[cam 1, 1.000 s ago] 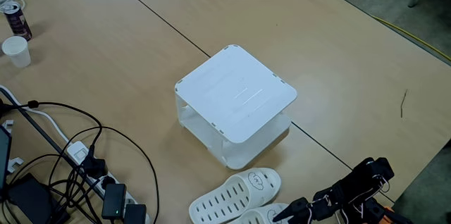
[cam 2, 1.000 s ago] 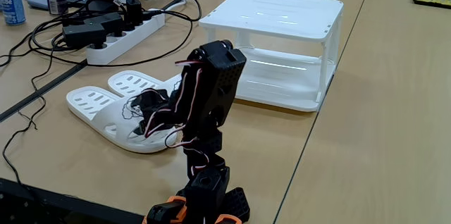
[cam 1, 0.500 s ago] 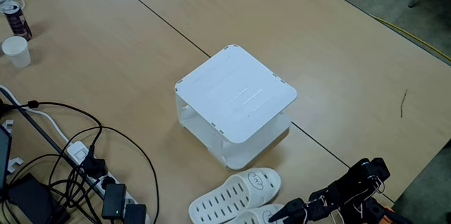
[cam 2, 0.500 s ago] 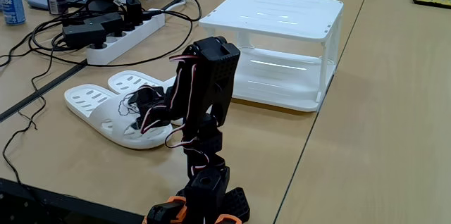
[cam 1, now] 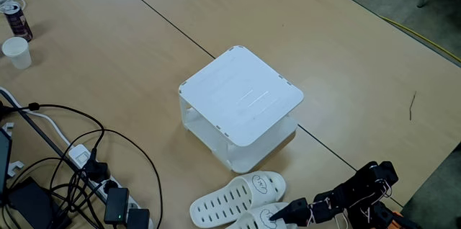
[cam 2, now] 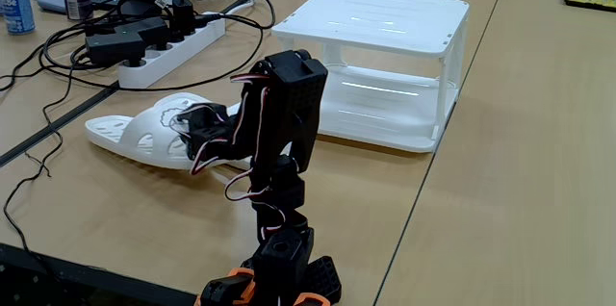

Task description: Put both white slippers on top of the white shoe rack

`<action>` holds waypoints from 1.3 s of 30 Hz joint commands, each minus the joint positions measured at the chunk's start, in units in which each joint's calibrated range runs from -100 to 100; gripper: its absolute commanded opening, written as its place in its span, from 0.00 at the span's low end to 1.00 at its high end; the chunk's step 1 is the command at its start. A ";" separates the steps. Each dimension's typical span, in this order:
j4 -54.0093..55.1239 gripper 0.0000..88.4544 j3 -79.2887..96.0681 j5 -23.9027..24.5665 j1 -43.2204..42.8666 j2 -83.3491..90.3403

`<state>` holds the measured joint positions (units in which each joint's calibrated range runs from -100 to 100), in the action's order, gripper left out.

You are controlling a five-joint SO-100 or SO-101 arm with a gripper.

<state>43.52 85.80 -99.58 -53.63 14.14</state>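
The white shoe rack (cam 1: 241,93) stands mid-table with its flat top bare; in the side fixed view the rack (cam 2: 385,19) is behind the arm to the right. Two white slippers lie in front of it. One slipper (cam 1: 232,196) rests flat on the table. My gripper (cam 2: 194,125) is shut on the strap of the other slipper (cam 2: 130,136), which is tilted with one side off the table. From above, that held slipper (cam 1: 252,219) sits at the bottom edge with the gripper (cam 1: 279,213) on it.
A power strip (cam 2: 164,46) with tangled black cables (cam 1: 86,164) lies left of the slippers. A paper cup (cam 1: 16,51) and a can (cam 1: 16,16) stand at the far left. The table edge (cam 1: 432,178) runs close to the arm's base.
The gripper has pulled the near slipper up; the slipper went from flat on the table to tilted and partly raised.
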 commanded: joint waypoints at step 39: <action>-60.26 0.01 -64.38 -0.42 6.02 10.97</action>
<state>-13.39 32.52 -99.58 -48.91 20.16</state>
